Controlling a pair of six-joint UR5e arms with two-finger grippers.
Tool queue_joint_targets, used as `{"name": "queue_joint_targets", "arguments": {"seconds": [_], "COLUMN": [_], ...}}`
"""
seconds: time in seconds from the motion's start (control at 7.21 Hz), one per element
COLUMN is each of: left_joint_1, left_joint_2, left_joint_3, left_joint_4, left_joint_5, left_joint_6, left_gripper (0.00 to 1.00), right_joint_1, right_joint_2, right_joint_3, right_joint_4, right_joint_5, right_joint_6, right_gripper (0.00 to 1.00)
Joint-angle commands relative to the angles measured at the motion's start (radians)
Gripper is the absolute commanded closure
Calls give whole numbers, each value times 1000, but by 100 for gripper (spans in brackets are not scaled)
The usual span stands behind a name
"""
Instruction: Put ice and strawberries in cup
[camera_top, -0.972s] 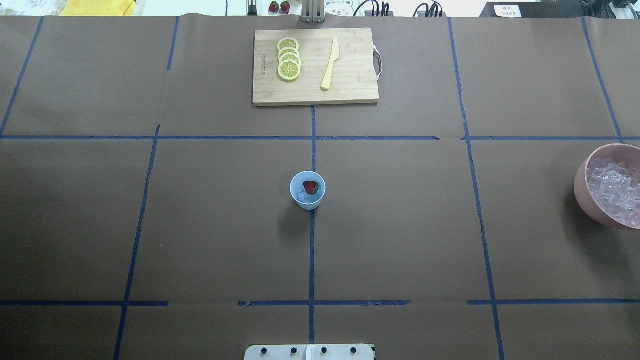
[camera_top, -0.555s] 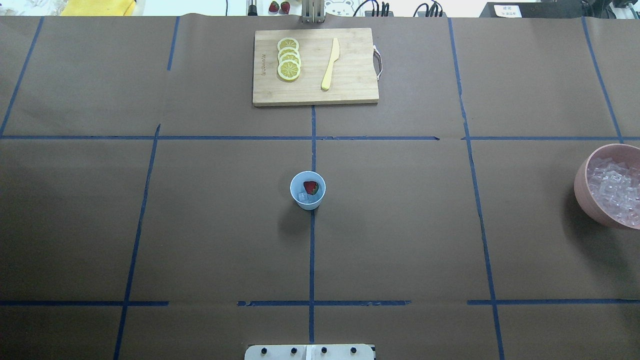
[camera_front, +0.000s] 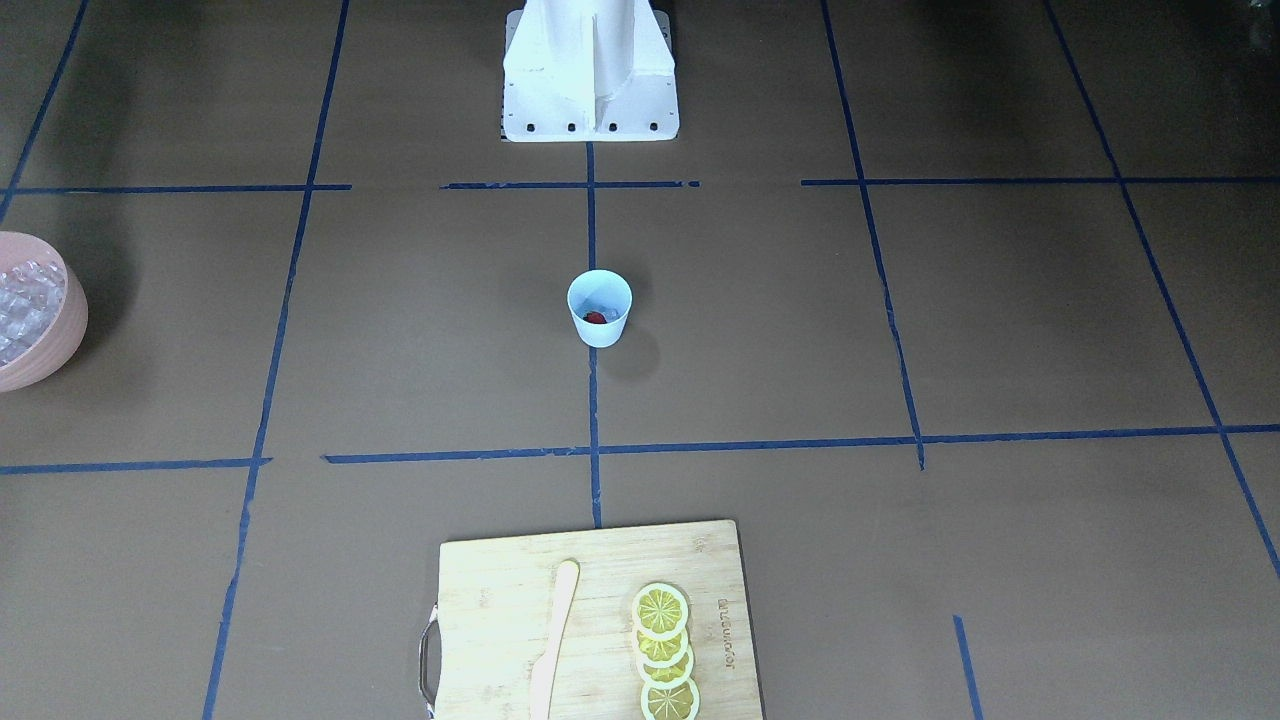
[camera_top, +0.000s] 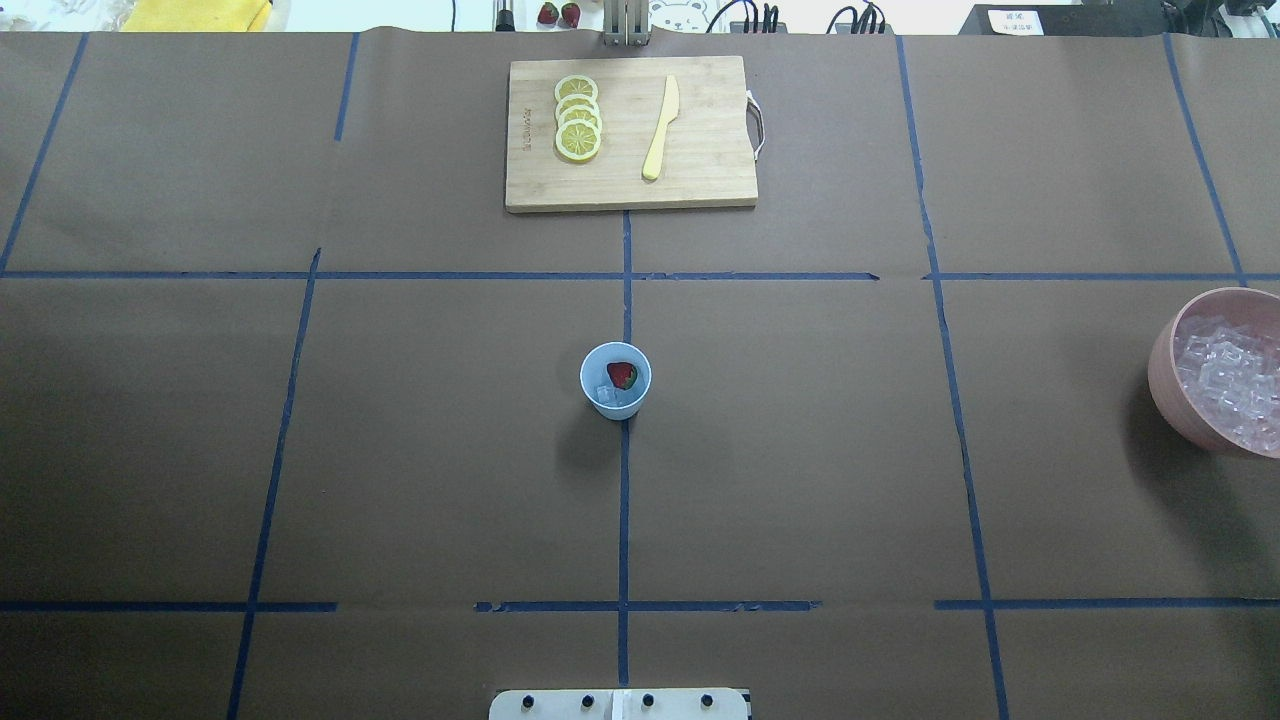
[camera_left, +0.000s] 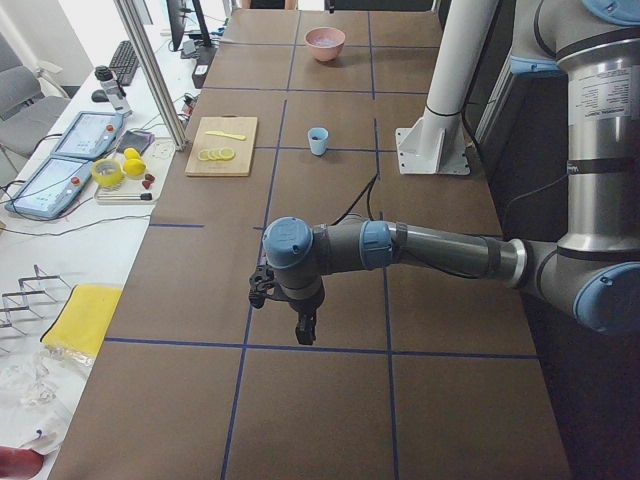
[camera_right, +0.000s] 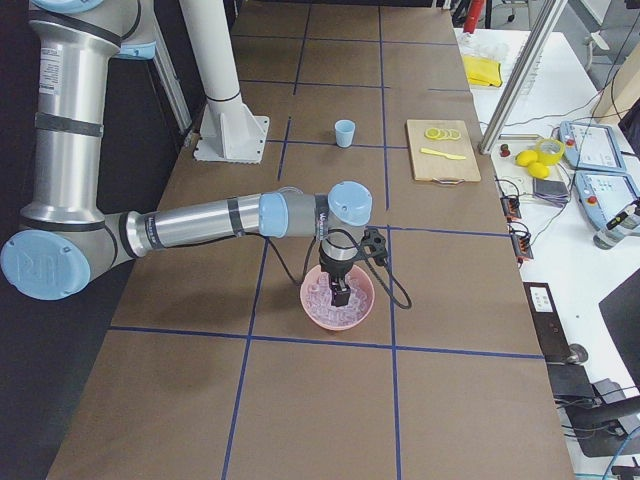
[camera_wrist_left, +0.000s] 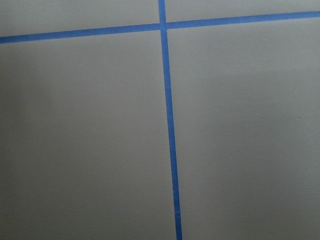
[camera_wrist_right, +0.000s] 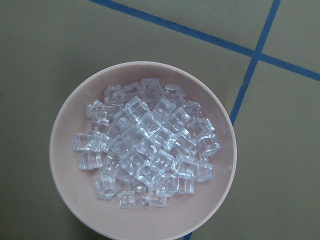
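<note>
The pale blue cup (camera_top: 615, 380) stands at the table's middle, also in the front view (camera_front: 600, 308). A red strawberry (camera_top: 622, 375) and a clear ice cube (camera_top: 606, 394) lie inside it. More ice (camera_wrist_right: 145, 150) fills the pink bowl (camera_wrist_right: 62, 150) at the right edge (camera_top: 1160, 370). My right gripper (camera_right: 340, 293) hangs well above the bowl's ice; I cannot tell if it is open. My left gripper (camera_left: 305, 330) hovers over bare table far to the left, near a tape cross (camera_wrist_left: 162, 26); I cannot tell its state.
A wooden cutting board (camera_top: 630, 135) at the far side holds lemon slices (camera_top: 578, 118) and a yellow knife (camera_top: 660, 128). Blue tape lines mark the brown table. The robot's white base (camera_front: 590, 70) stands in front of the cup.
</note>
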Motion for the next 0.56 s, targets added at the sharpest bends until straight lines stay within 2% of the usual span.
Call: {"name": "queue_joint_targets", "arguments": {"seconds": [0.0, 0.42], "left_joint_1": [-1, -4], "left_joint_2": [-1, -27], "left_joint_3": [16, 12], "left_joint_4": [-13, -24], "left_joint_5": [-45, -32], "left_joint_6": [-1, -61], "left_gripper": [0, 0], "right_joint_1": [-5, -8], "right_joint_2": [18, 21], "right_joint_3": [-8, -26], "right_joint_4": [-23, -23], "right_joint_5": [-2, -7], "right_joint_6": [-6, -42], "right_gripper": [1, 1]}}
